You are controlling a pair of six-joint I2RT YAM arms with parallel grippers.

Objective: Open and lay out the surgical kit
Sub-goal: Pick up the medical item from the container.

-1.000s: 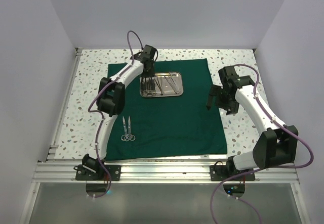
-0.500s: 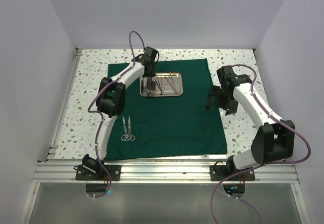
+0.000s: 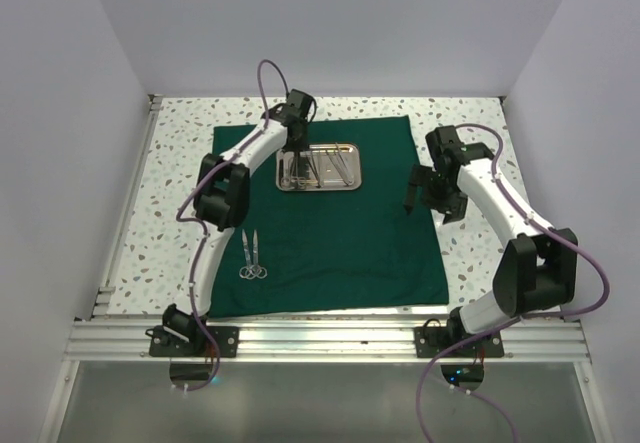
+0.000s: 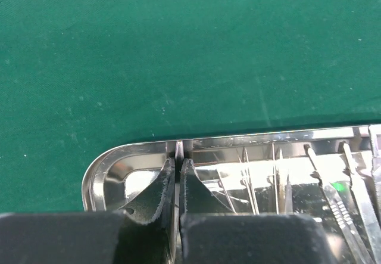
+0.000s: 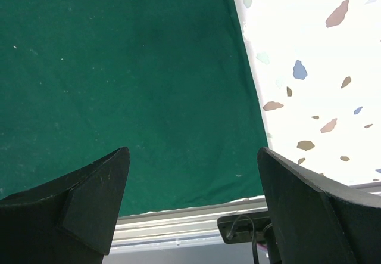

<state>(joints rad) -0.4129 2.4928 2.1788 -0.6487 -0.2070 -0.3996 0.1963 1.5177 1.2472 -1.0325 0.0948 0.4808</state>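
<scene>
The dark green cloth wrap (image 3: 340,243) lies spread flat on the table. On its far middle sits the steel tray (image 3: 355,169), holding several slim silver instruments (image 3: 325,166). My left gripper (image 3: 292,159) reaches down into the tray's left end. In the left wrist view the left gripper (image 4: 177,162) is shut on a thin silver instrument, beside the tray's curved rim (image 4: 107,161) and other instruments (image 4: 333,198). Two silver scissors (image 3: 252,259) lie on the cloth's near left. My right gripper (image 3: 412,203) hovers open over the cloth's right edge (image 5: 119,67), and the right gripper (image 5: 193,151) holds nothing.
Speckled white tabletop (image 3: 170,193) borders the cloth on the left, far and right sides (image 5: 309,67). An aluminium rail (image 3: 330,335) carrying the arm bases runs along the near edge. White walls enclose the left, back and right.
My left gripper has closed inside the tray's left end onto a thin instrument. The right arm has shifted slightly farther back, its gripper still open.
</scene>
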